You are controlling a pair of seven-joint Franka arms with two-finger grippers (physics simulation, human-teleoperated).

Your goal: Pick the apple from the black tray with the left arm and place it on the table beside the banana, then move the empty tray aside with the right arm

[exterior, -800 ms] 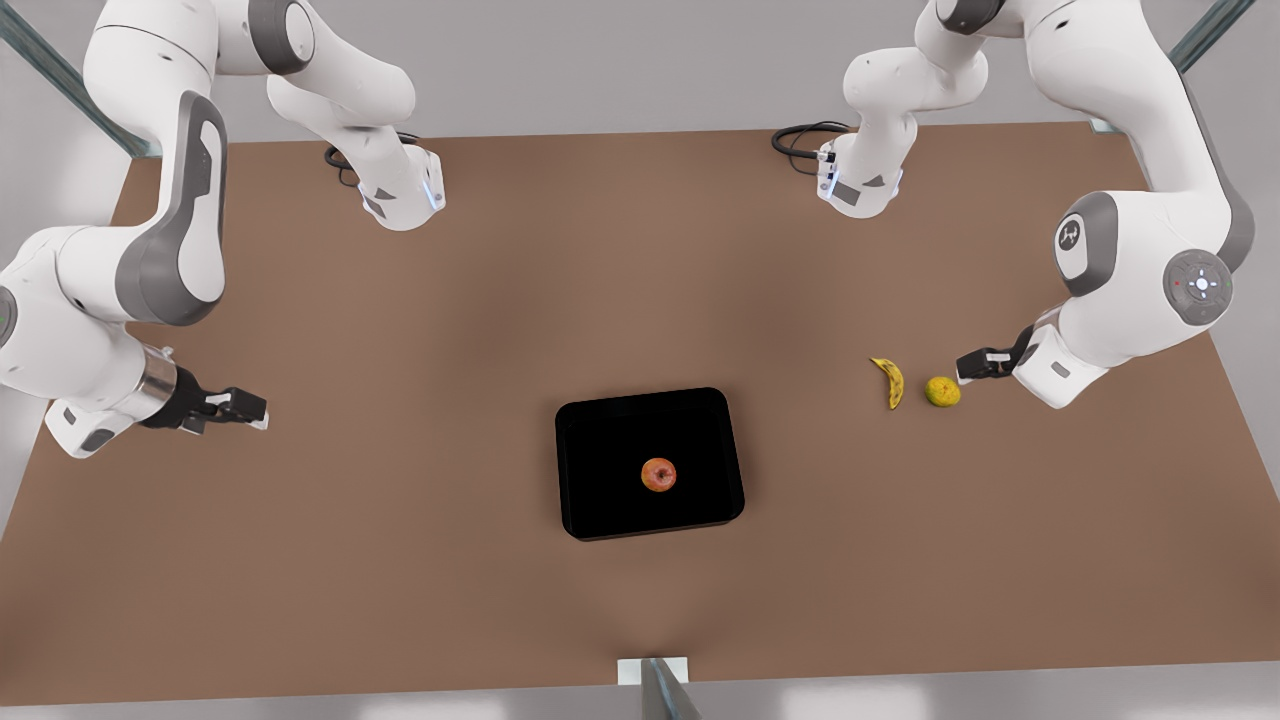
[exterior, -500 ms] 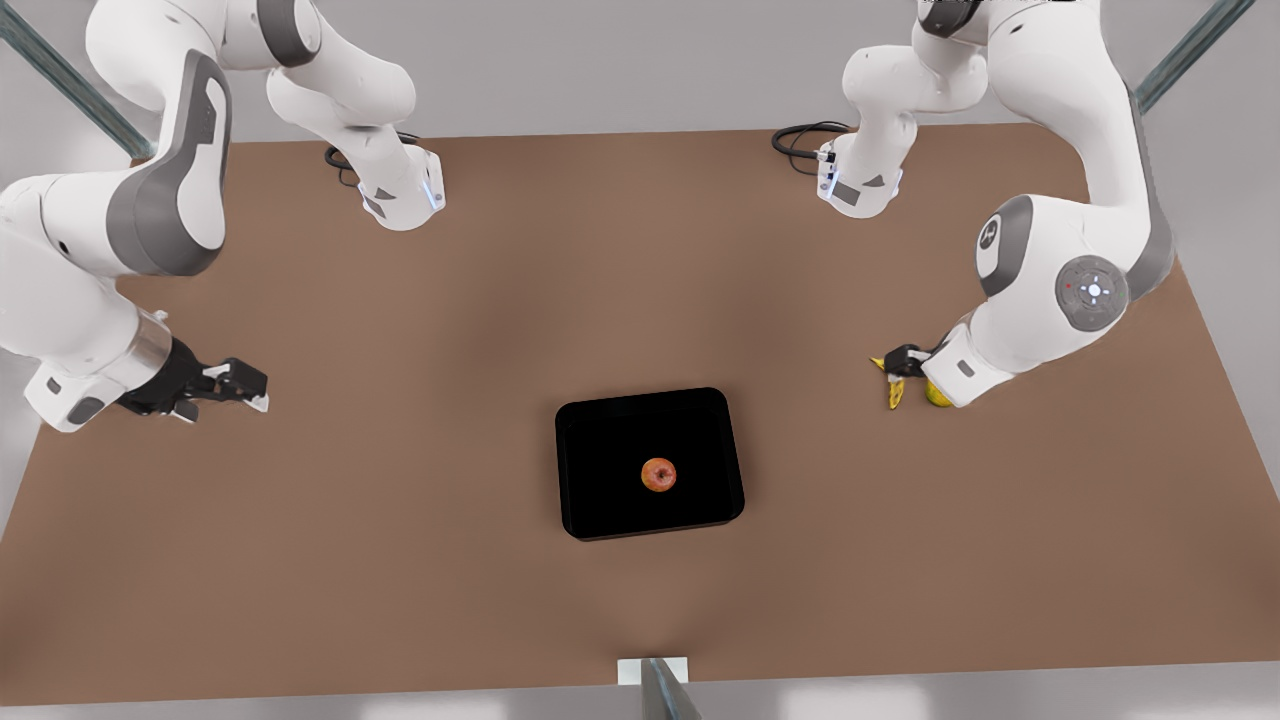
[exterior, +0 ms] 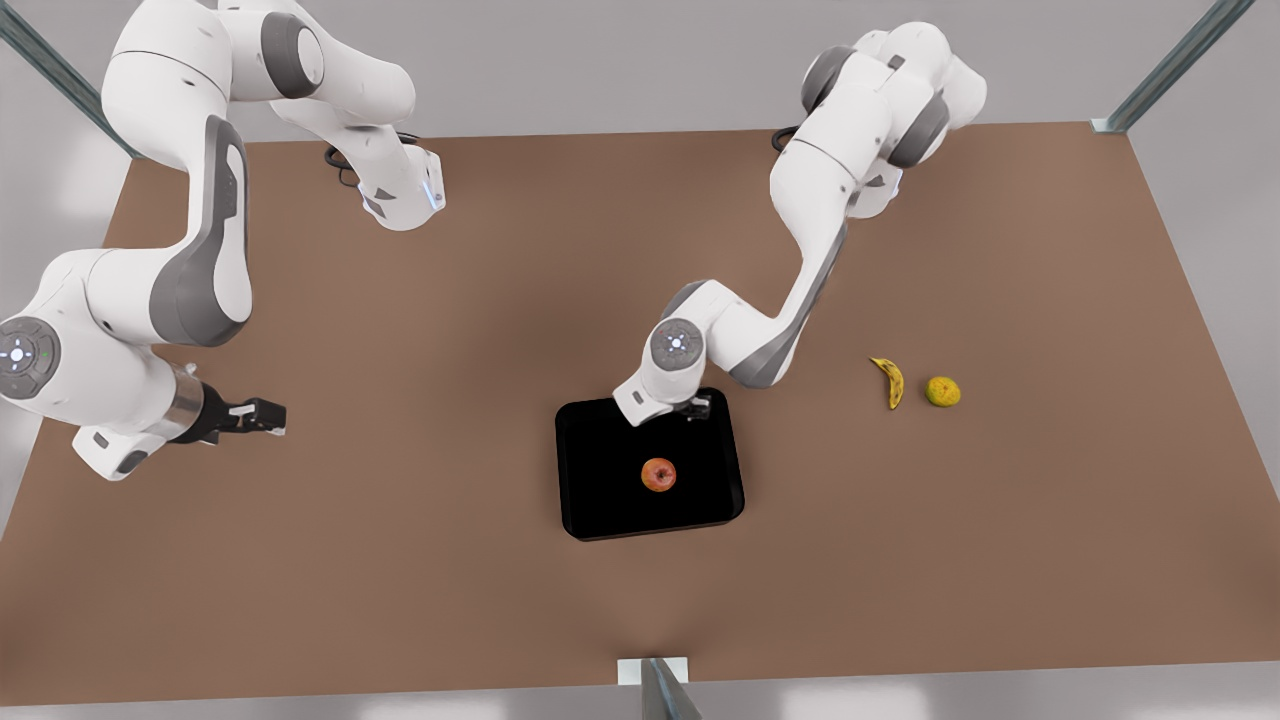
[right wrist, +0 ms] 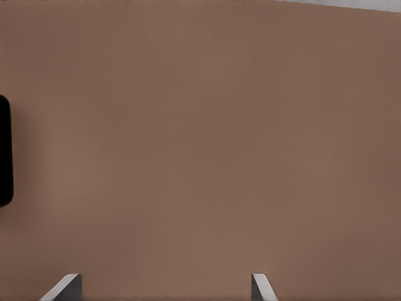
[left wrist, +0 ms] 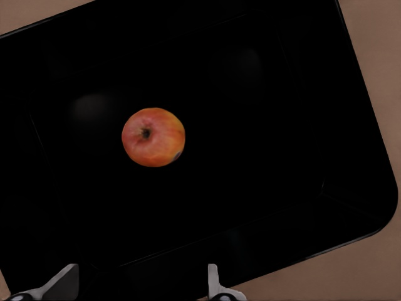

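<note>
A: Apple [exterior: 658,474]?
B: Mid black tray [exterior: 600,500], tray near the worktop [exterior: 400,560] centre. Banana [exterior: 888,381] well toward the right edge.
A: Tools?
B: Left tool [exterior: 698,407] over the tray's back rim, fingers [left wrist: 214,285] apart, empty. Right tool [exterior: 262,416] waits near the left edge, spread, empty.

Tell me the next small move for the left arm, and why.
Probably ease the left gripper from the far rim of the black tray to directly above the apple, then descend. Its fingers are open and empty, and the apple sits loose mid-tray. The right gripper waits open over the table.
</note>
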